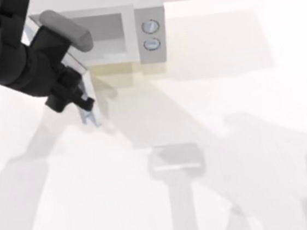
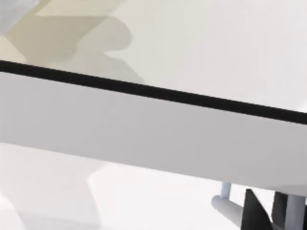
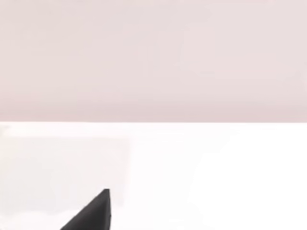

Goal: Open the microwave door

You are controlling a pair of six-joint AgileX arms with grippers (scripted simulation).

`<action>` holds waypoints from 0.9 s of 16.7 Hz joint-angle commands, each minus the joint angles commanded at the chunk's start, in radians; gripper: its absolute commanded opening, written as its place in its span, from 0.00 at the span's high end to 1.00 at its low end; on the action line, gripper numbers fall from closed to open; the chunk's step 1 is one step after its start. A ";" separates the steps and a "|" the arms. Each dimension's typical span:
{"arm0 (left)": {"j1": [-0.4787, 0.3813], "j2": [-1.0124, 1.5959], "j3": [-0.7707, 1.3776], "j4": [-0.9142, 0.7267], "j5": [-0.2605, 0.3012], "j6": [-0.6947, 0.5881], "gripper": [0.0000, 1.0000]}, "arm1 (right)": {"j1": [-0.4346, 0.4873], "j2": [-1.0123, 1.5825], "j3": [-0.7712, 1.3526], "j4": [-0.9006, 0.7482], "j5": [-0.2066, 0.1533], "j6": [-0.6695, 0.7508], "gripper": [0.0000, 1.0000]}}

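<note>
Swinging the microwave door wider calls for the left gripper, pinching the door's handle at the near-left of the microwave, to follow the hinge's arc smoothly, while the right gripper idles, its fingers' state indiscernible.

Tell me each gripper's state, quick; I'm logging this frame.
Left gripper: at the microwave door handle, closed on it.
Right gripper: only a dark fingertip shows, cannot tell.
</note>
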 joint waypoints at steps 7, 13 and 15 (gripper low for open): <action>0.003 0.002 -0.002 -0.004 0.009 0.013 1.00 | 0.000 0.000 0.000 0.000 0.000 0.000 0.00; 0.067 -0.011 -0.009 -0.050 0.073 0.159 1.00 | 0.000 0.000 0.000 0.000 0.000 0.000 0.00; 0.084 -0.016 -0.011 -0.062 0.093 0.198 1.00 | 0.000 0.000 0.000 0.000 0.000 0.000 0.00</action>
